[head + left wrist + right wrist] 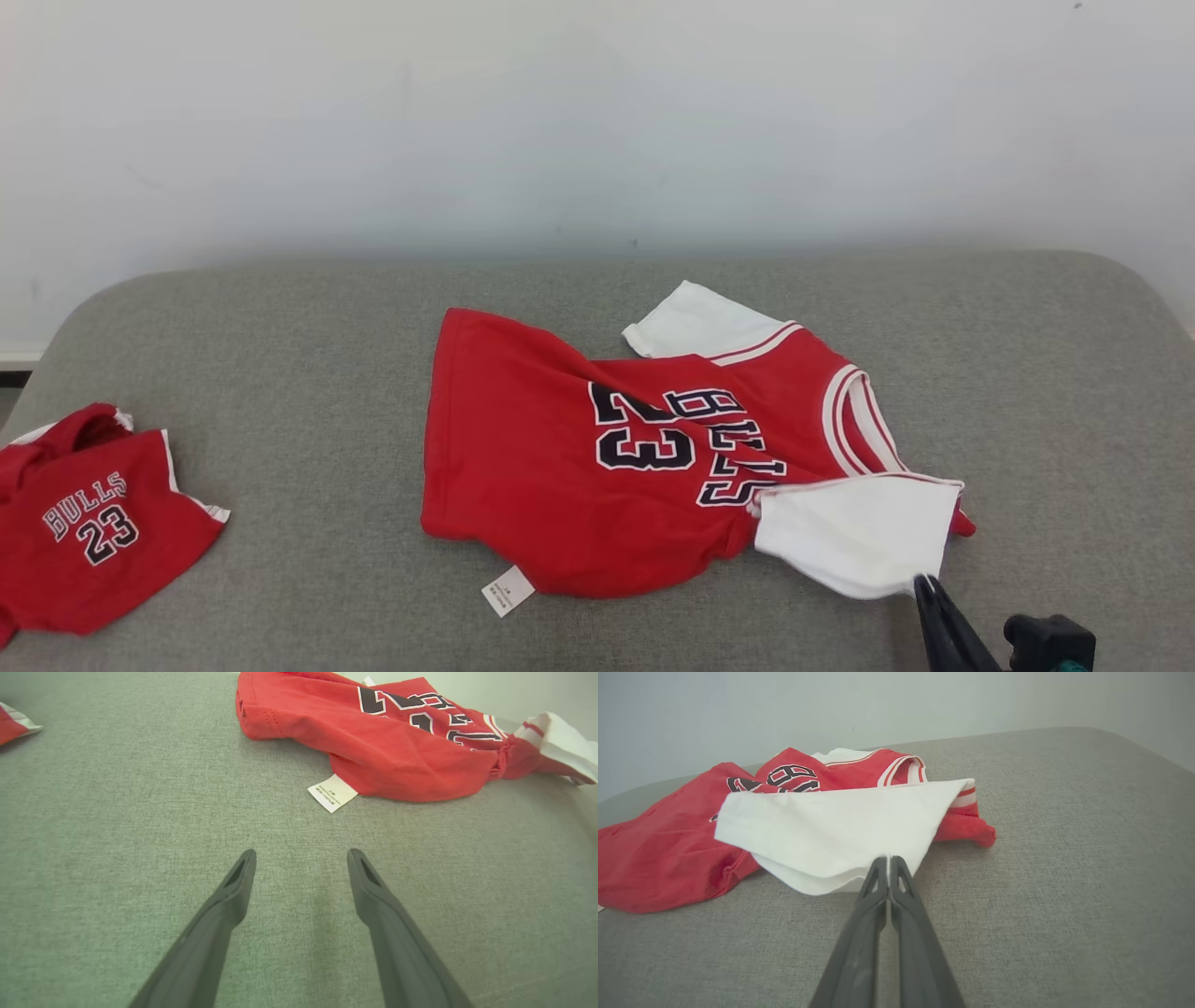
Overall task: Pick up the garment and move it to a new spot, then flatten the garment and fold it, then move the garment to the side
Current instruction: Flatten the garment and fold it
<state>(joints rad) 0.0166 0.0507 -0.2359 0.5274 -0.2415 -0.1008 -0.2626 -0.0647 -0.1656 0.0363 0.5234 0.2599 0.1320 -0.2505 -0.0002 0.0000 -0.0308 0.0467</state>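
Observation:
A red jersey point(560, 467) with white sleeves and a black "23" lies crumpled in the middle of the grey cushion point(308, 373). My right gripper point(924, 586) is shut on the edge of its near white sleeve point(854, 532), lifting that sleeve point(831, 826) slightly; the pinch shows in the right wrist view, gripper point(888, 859). My left gripper point(301, 854) stands open above bare fabric, short of the jersey's hem point(397, 765) and its white care label point(332, 793).
A second red garment point(84, 523) printed "BULLS 23" lies at the cushion's left edge; its corner point(14, 723) shows in the left wrist view. A pale wall point(597, 121) rises behind the cushion. Grey fabric stretches to the jersey's right.

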